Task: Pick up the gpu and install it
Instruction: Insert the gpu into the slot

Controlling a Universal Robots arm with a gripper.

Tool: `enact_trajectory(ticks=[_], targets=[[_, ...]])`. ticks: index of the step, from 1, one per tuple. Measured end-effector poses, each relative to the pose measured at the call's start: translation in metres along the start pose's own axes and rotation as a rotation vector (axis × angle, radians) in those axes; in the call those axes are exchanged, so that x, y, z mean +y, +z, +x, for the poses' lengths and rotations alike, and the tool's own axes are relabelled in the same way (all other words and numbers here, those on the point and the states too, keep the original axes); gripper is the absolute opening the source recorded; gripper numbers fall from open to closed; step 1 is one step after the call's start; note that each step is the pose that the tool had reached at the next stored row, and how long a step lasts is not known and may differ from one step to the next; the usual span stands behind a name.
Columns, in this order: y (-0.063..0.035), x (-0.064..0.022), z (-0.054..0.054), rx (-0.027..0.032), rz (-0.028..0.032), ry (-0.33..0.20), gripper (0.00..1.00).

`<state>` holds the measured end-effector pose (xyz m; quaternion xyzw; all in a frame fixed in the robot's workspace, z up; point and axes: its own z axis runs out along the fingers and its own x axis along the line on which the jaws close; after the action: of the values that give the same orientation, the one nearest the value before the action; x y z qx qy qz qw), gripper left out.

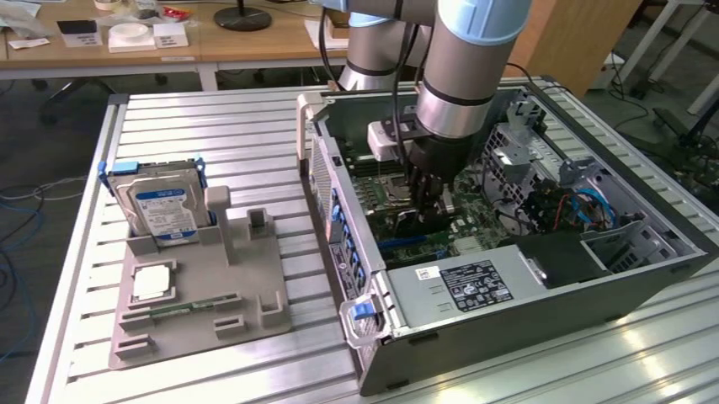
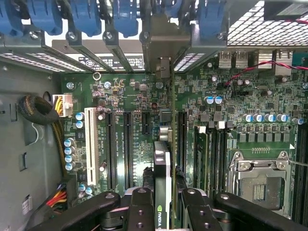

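Green-black board of the gpu [image 2: 162, 166] stands on edge between the jaws of the gripper [image 2: 166, 204], which pinch it from both faces. The fingers [image 2: 141, 207] lie one on each side of the card, with a printed logo showing at the clamped end. In the exterior view the gripper [image 1: 425, 198] reaches down into the open computer case [image 1: 629, 278]. The case lies on its side on the slatted surface [image 1: 225, 126], well apart from the grey holder [image 1: 202, 328] carrying the hard drive [image 1: 157, 206]. The card's long axis runs straight away from the jaws toward the rear wall of the case, where its bracket end [image 2: 163, 65] comes up to the row of openings under the blue latches [image 2: 125, 14]. That axis is parallel to the black expansion slots [image 2: 127, 149] on the motherboard [image 2: 130, 94]. Seen edge-on, the card lies between the short slot [image 2: 144, 122] and the long slot [image 2: 181, 139], just beside the latter. Whether its edge connector is above, touching or seated in a slot cannot be told. By judgement, the pick-up is done and the card is at the insertion stage.
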<state>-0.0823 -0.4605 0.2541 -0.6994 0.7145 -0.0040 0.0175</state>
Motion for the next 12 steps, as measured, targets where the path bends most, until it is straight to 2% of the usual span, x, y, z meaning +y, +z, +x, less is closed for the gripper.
enact_trajectory(ticks=[12], targets=[[0.0069,0.0003,0.0001,-0.0002,0.0,0.0,0.27]])
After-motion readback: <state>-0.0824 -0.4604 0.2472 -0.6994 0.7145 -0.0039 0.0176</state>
